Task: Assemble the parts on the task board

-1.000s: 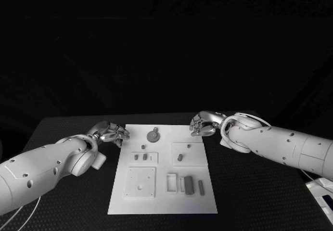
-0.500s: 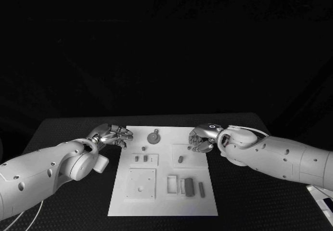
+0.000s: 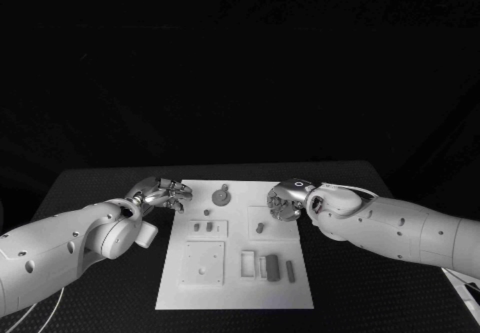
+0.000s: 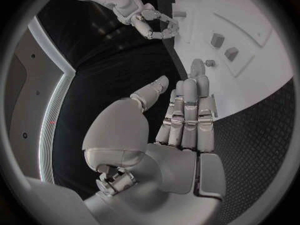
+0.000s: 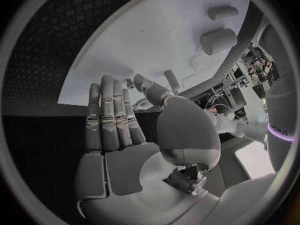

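Observation:
The white task board point(image 3: 236, 291) lies in the middle of the black table. On it are a round grey part with a tab point(image 3: 221, 198), a small grey peg point(image 3: 259, 226), two small pieces point(image 3: 203, 226) in a raised plate, and long grey bars point(image 3: 272, 267). My left hand point(image 3: 160, 194) hovers at the board's far left corner, fingers straight and holding nothing point(image 4: 187, 110). My right hand point(image 3: 287, 201) hangs over the board's far right part, just beyond the peg. Its fingers point(image 5: 112, 115) are stretched out, with nothing in them.
A square white plate point(image 3: 203, 262) and a white frame point(image 3: 247, 263) sit on the board's near half. Two grey cylinders point(image 5: 219, 40) lie nearer than the right hand. Black table surface point(image 3: 380, 291) surrounds the board on both sides.
My right hand has moved nearer and slightly left, from the board's far right corner to over its right part. The left hand has barely shifted.

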### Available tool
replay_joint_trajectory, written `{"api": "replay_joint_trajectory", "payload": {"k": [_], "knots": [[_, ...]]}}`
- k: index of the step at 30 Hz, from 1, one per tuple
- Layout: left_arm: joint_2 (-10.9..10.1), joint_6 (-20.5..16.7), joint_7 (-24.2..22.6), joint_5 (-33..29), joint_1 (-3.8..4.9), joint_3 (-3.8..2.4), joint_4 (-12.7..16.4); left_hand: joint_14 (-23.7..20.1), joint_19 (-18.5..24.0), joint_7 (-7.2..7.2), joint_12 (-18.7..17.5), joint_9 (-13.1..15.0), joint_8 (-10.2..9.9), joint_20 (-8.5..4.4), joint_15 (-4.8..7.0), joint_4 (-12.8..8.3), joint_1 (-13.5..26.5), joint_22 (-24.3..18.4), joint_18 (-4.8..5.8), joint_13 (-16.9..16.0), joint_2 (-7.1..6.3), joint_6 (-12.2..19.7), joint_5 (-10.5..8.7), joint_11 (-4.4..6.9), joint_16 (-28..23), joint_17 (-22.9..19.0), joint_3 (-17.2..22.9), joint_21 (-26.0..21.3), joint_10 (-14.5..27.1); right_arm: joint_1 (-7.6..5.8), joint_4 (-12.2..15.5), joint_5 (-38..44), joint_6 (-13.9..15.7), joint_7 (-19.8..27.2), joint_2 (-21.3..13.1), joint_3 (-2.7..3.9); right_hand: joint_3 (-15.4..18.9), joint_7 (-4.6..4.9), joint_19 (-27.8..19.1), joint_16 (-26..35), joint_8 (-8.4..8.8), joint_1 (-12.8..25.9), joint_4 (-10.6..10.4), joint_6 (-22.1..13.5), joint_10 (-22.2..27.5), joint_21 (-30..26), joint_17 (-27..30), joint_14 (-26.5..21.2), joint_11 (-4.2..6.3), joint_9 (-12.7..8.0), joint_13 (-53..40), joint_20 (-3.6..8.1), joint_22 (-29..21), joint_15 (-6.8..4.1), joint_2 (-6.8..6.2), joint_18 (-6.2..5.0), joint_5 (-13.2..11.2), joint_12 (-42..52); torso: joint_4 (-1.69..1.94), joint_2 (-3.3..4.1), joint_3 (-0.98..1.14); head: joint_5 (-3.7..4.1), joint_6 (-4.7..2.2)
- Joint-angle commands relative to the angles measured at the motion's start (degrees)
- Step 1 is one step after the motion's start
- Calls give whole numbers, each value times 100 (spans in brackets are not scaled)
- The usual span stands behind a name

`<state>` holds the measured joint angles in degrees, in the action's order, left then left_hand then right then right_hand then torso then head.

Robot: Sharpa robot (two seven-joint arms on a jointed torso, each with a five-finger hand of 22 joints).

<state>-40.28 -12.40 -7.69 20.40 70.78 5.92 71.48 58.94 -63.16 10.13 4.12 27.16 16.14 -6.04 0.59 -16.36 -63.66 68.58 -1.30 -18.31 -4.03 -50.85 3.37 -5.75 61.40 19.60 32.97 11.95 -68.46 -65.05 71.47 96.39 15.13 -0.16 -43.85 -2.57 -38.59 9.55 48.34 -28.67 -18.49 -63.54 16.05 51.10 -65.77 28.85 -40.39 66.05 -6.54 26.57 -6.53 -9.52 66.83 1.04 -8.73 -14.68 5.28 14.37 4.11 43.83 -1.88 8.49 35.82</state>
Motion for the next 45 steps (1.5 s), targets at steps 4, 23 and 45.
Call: {"api": "replay_joint_trajectory", "payload": {"k": [4, 23, 45], "knots": [[1, 107, -56, -85, 4, -3, 0, 14, 19, 0, -20, -3, 17, 5, -23, -1, 65, -15, -51, 4, 14, 50, -1, -12, -42, 1, -55, -34, 63, 64, -65, 138, -10, -51, 94, -31, 1, -45, -18, 65, -3, -32, 45, 83, -72, -63, -32, -35, 4, -12, 25, -28, 32, 41, 168, -31, 15, -116, -1, 1, 13, -29, 6], [-7, 115, -3, -85, 4, -3, -19, 26, 1, 11, -22, -7, 12, 6, -30, 1, 76, -21, -54, 6, 10, 76, -1, -20, -50, 13, -77, -48, 98, 148, -43, 601, -467, -193, 158, -128, 60, -238, 74, 84, -213, -252, 70, 537, -391, -73, -216, 65, 116, 65, -90, 10, 171, -4, 393, -32, 17, -181, -5, 4, 14, -10, 68], [-31, 109, 7, -85, 0, -3, -7, 30, -6, 14, -25, -8, 12, 8, -34, -5, 68, -23, -58, 10, 1, 87, 0, -26, -58, 21, -85, -59, 128, 296, 168, 1223, -264, -657, 150, -209, 64, -375, 391, -94, -317, -827, 86, 844, -753, -2, -677, 307, 275, 222, -342, 143, 337, -156, 285, -32, 17, -183, -7, 5, 15, 15, 105]]}}
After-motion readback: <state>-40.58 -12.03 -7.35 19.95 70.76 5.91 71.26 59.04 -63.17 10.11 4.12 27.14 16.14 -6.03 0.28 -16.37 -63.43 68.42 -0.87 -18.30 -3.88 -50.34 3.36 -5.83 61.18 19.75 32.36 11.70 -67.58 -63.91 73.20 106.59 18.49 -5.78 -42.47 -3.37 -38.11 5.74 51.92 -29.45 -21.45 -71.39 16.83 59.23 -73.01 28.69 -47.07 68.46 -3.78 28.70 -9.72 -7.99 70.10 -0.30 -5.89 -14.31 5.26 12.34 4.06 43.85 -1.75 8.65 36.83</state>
